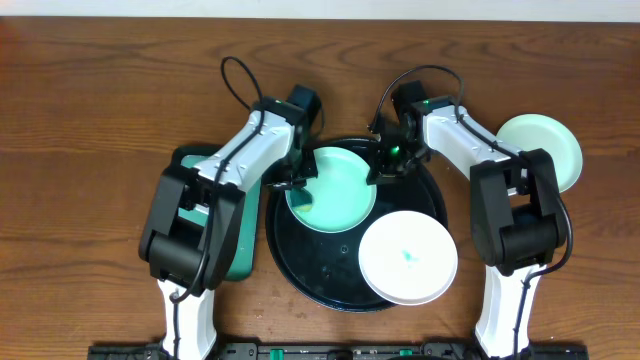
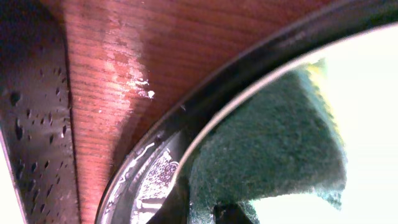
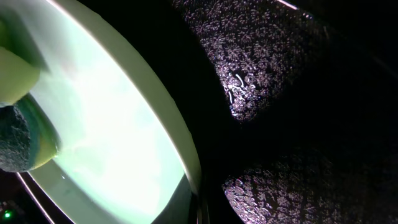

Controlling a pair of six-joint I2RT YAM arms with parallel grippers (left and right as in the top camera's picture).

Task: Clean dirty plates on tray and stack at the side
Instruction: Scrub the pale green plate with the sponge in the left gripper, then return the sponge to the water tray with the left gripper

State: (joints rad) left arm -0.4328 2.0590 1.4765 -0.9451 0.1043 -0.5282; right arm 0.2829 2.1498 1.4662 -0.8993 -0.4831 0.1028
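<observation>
Gripping coarse green sponge, left jaws over round mint plate; right jaws closed at rim.

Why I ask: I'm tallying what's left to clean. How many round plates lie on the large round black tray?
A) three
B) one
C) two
C: a mint green round plate and a white round plate lie on the large round black tray, while the other mint green plate sits on the wooden table to its right.
</observation>
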